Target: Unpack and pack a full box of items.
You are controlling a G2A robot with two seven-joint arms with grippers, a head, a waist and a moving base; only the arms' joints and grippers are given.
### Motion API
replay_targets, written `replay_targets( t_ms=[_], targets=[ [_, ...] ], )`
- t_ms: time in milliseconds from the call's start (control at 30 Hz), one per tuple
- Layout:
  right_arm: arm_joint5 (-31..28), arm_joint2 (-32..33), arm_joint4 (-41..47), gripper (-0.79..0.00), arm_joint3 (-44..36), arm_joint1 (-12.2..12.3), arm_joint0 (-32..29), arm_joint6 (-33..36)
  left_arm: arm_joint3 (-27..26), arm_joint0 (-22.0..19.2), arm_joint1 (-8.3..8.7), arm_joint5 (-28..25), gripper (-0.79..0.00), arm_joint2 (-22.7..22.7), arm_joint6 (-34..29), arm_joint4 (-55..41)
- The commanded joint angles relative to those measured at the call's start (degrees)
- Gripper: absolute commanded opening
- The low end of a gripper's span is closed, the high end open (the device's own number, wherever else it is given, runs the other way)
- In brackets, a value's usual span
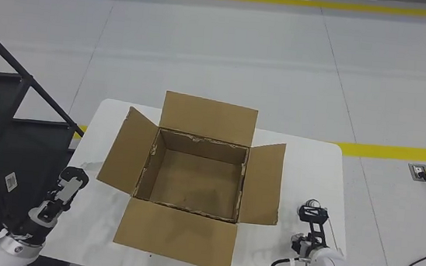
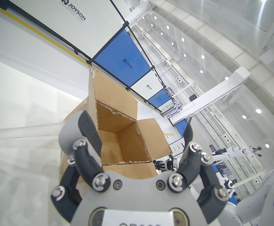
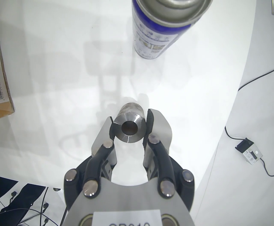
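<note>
Right gripper (image 3: pixel 130 122) is clamping a metal cylinder (image 3: pixel 128 129) beside the open box (image 1: pixel 192 179).
The box is sitting mid-tabletop (image 1: pixel 307 166) with all four flaps folded out. At its 4 o'clock the right gripper is holding low over the tabletop, jaws pressing the cylinder from both sides. A blue spray can (image 3: pixel 158 32) is standing upright near the cylinder, apart from it. Over at the box's 8 o'clock, the left gripper (image 2: pixel 137 121) is hovering with jaws spread wide, pointing toward the box.
</note>
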Motion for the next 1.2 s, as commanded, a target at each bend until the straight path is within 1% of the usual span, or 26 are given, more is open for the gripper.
replay_targets(
  t_ms=[0, 100, 167, 300, 367, 433, 467, 500, 533, 633, 733, 833, 967, 1067, 1167],
  targets=[
    [-0.3, 0.2, 0.4, -0.785, -2.6, 0.0, -0.5, -0.5, 0.0, 0.0, 0.0, 0.0, 0.0, 0.0, 0.0, 0.0],
    [-0.6, 0.7, -1.4, -0.785, -8.5, 0.2, -1.9, 0.2, 0.0, 0.0, 0.0, 0.0, 0.0, 0.0, 0.0, 0.0],
    [-0.7, 0.7, -3.9, -0.785, -13.6, 0.3, -2.4, 2.0, 0.0, 0.0, 0.0, 0.0, 0.0, 0.0, 0.0, 0.0],
    [-1.4, 0.0, -8.9, -0.785, -22.5, 0.5, -1.0, 5.8, 0.0, 0.0, 0.0, 0.0, 0.0, 0.0, 0.0, 0.0],
    [-2.4, -1.1, -10.8, -0.785, -26.2, 0.5, 1.7, 7.0, 0.0, 0.0, 0.0, 0.0, 0.0, 0.0, 0.0, 0.0],
    [-4.1, -3.4, -12.1, -0.785, -28.1, 0.4, 5.9, 8.8, 0.0, 0.0, 0.0, 0.0, 0.0, 0.0, 0.0, 0.0],
    [-5.1, -5.1, -12.6, -0.785, -28.3, 0.3, 8.6, 9.9, 0.0, 0.0, 0.0, 0.0, 0.0, 0.0, 0.0, 0.0],
    [-6.4, -8.1, -12.7, -0.785, -27.7, 0.0, 12.8, 11.4, -0.1, 0.0, -0.01, 0.4, 0.0, 0.1, 0.4, 0.0],
    [-6.8, -9.7, -12.5, -0.785, -26.8, -0.2, 15.2, 12.2, -0.2, 0.1, -0.01, 0.5, 0.0, 0.1, 0.6, 0.0],
    [-7.9, -17.3, -8.7, -0.785, -19.9, -1.4, 26.6, 14.5, 0.1, 0.8, -0.03, 0.4, 0.0, -0.4, 1.9, -0.3],
    [-7.6, -24.5, -2.8, -0.785, -8.5, -3.2, 37.1, 16.0, 0.9, 1.5, -0.03, 0.4, 0.0, -1.4, 3.2, -0.9],
    [-7.6, -31.6, 3.6, -0.785, 4.8, -5.5, 45.5, 14.6, 1.6, 2.3, -0.03, 0.3, 0.0, -2.6, 4.5, -1.8],
    [-7.2, -40.4, 11.2, -0.785, 20.9, -9.0, 52.6, 9.9, 2.0, 3.4, -0.01, 0.0, 0.0, -3.8, 5.2, -2.7],
    [-7.5, -45.1, 15.8, -0.785, 32.0, -11.6, 55.4, 4.8, 2.0, 3.9, 0.0, -0.1, 0.0, -4.3, 5.5, -3.0],
    [-7.6, -49.2, 17.7, -0.785, 41.7, -14.1, 57.0, 0.1, 2.1, 4.1, 0.0, -0.1, 0.0, -4.4, 5.5, -3.1]
  ],
)
